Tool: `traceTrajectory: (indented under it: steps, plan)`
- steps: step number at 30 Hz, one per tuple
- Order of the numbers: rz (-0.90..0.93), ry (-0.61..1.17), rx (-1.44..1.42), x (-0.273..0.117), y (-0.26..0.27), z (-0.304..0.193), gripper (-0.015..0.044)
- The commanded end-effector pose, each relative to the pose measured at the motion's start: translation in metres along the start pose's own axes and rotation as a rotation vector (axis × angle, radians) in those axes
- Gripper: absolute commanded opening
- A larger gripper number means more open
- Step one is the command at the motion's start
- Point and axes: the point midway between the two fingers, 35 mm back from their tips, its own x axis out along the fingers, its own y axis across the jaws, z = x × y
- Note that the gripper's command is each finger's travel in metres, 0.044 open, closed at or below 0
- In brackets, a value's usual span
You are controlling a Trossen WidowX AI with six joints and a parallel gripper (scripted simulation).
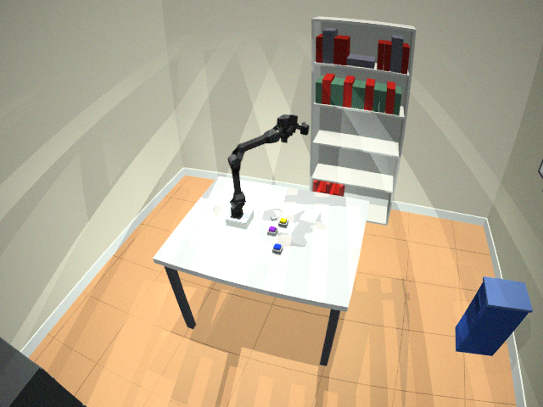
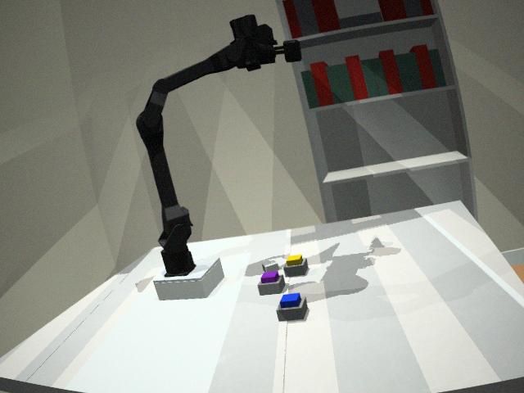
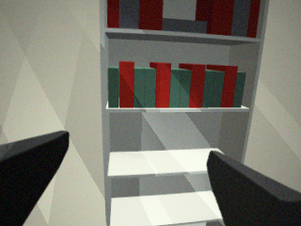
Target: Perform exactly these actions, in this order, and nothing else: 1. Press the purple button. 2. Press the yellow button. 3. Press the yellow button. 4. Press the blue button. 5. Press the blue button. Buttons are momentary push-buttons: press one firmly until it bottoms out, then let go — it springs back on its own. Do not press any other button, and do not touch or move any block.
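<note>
From the top view, the black six-joint arm (image 1: 238,175) rises from a pale square base block (image 1: 239,218) near the far-left part of the white rectangular bench (image 1: 219,263), and its dark parallel-jaw gripper (image 1: 303,128) is held high in the air, reaching out past the far edge of the bench toward the tall white bookshelf (image 1: 357,144) with its red, green and grey books. Three small push-buttons on grey housings sit towards the middle of the bench, just right of the base: the yellow square button (image 1: 282,220) nearest the far edge, the purple square button (image 1: 272,230) just in front of it, and the blue square button (image 1: 277,248) closest to the near edge. A small grey block (image 1: 273,216) lies just beside the yellow one. From the exterior view, the arm (image 2: 158,139) leans up and over, the gripper (image 2: 291,50) level with the shelf of books and well apart from the yellow button (image 2: 294,259), the purple button (image 2: 269,277) and the blue button (image 2: 290,300), none of which it touches. In the wrist view, the two dark fingers stand wide apart at the lower corners with nothing between them, and the bookshelf (image 3: 181,108) fills the frame ahead.
</note>
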Motion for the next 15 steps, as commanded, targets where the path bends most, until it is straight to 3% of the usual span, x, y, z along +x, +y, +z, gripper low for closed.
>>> traceTrajectory:
  steps: [1,8,15]
  plan:
    - [-0.008,0.004,0.002,-0.001,-0.002,-0.002,0.04]
    - [-0.344,0.204,0.133,-0.053,-0.086,-0.078,0.04]
    - [-0.664,0.44,0.319,-0.134,-0.139,-0.166,0.04]
